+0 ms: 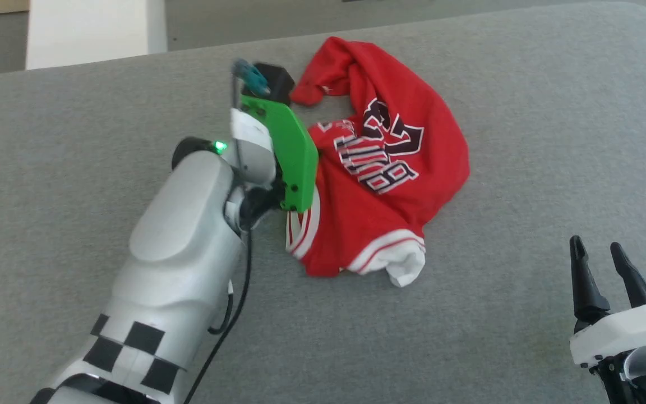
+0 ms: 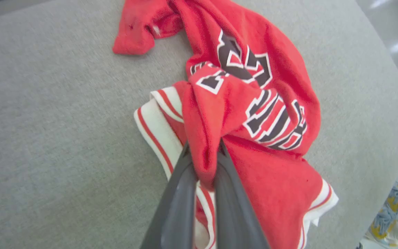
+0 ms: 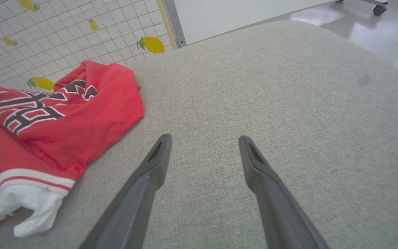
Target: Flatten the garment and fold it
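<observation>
The garment (image 1: 390, 185) is seen lying crumpled in a heap on the grey padded surface (image 1: 76, 140), towards its far middle, with the black-and-white lettering turned upward and creased. A white sleeve with red-and-white striped trim is spread at the near edge of the heap, and a plain red corner is drawn out at the far side. In the left wrist view the left gripper (image 2: 204, 148) is shown closed on a raised fold of red cloth, which is pinched between the two dark fingers just beside the striped trim. A green bracket (image 1: 289, 151) is carried on that wrist. The right gripper (image 1: 596, 247) is held well apart from the garment at the near right, its fingers spread wide over bare fabric and nothing gripped. A patterned shoe (image 2: 389, 214) is visible on the floor beyond the surface's edge.
</observation>
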{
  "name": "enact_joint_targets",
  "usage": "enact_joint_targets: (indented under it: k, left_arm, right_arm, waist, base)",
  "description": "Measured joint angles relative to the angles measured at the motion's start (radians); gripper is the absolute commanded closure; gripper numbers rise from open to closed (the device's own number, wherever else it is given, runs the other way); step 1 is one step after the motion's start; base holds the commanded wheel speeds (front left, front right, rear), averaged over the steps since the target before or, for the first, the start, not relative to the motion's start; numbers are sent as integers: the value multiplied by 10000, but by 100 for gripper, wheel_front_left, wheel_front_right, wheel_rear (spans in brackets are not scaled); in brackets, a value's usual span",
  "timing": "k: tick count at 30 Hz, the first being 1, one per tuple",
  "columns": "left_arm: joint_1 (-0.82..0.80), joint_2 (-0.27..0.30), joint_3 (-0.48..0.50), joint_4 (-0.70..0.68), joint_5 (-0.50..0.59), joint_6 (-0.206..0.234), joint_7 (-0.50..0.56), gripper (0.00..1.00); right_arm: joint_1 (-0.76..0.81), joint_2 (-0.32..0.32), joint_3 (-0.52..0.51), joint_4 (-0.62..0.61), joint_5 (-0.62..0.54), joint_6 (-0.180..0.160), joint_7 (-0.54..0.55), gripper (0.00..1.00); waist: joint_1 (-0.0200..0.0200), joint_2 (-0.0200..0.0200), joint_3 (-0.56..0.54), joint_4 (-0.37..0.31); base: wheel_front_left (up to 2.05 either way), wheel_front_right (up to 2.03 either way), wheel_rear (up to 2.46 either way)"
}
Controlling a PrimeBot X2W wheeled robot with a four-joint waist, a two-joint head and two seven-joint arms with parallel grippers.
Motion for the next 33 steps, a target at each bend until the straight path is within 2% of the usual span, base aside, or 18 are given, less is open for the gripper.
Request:
enact_joint_targets:
  k: [4,7,12,16,17,18,19,21,23,28,29,33]
  left_arm:
    - [51,123,662,-456,-209,270,-805,100]
    - [525,514,1152,-802,-316,702,-1156,100]
    - [2597,1287,1965,-1083,-750,1645,-1244,100]
    - [4380,1344,2322,-1356,-1239,2088,-1114,100]
    - [4679,1277,2397,-1469,-1425,2088,-1070,85]
    - [4960,1181,2491,-1641,-1590,2086,-1118,16]
    - [5128,1101,2545,-1839,-1699,2082,-1235,0]
    - [5271,980,2803,-2307,-1837,2059,-1818,0]
    - [5276,1051,3014,-2945,-1653,1864,-2882,0]
    - [5617,1482,3432,-3906,-305,1641,-6059,0]
    - [6055,1605,3450,-4031,295,1603,-7359,0]
    - [6880,1526,3498,-4077,807,1609,-8970,0]
  right_arm:
    - [16,0,40,15,-61,0,178,0]
    - [46,2,144,61,-77,0,291,0]
    - [81,4,389,113,-56,0,405,0]
    - [81,4,614,117,-59,0,476,0]
    - [81,4,654,115,-59,0,516,0]
    - [81,4,727,115,-63,0,531,0]
    - [81,4,784,111,-75,0,596,0]
    - [75,4,880,102,-127,0,686,0]
    - [38,2,1035,79,-286,0,880,0]
    - [-436,2,1831,88,-656,0,1578,0]
    - [-825,2,2318,188,-767,0,1962,0]
    - [-1668,4,3216,623,-1064,0,2673,0]
  waist:
    - [1,0,-179,474]
    - [1,0,-402,912]
    - [1,0,-823,1706]
    - [1,0,-1101,2245]
    - [1,0,-1150,2348]
    - [0,-1,-1201,2465]
    - [0,0,-1245,2569]
    - [0,0,-1316,2729]
    - [0,0,-1366,2860]
    - [0,0,-1343,2905]
    - [1,0,-1303,2870]
    - [0,0,-1204,2868]
  base:
    - [0,0,0]
    - [0,0,0]
    - [0,0,0]
    - [0,0,0]
    - [0,0,0]
    - [0,0,0]
    - [0,0,0]
    - [0,0,0]
    - [0,0,0]
    - [0,0,0]
    - [0,0,0]
    - [0,0,0]
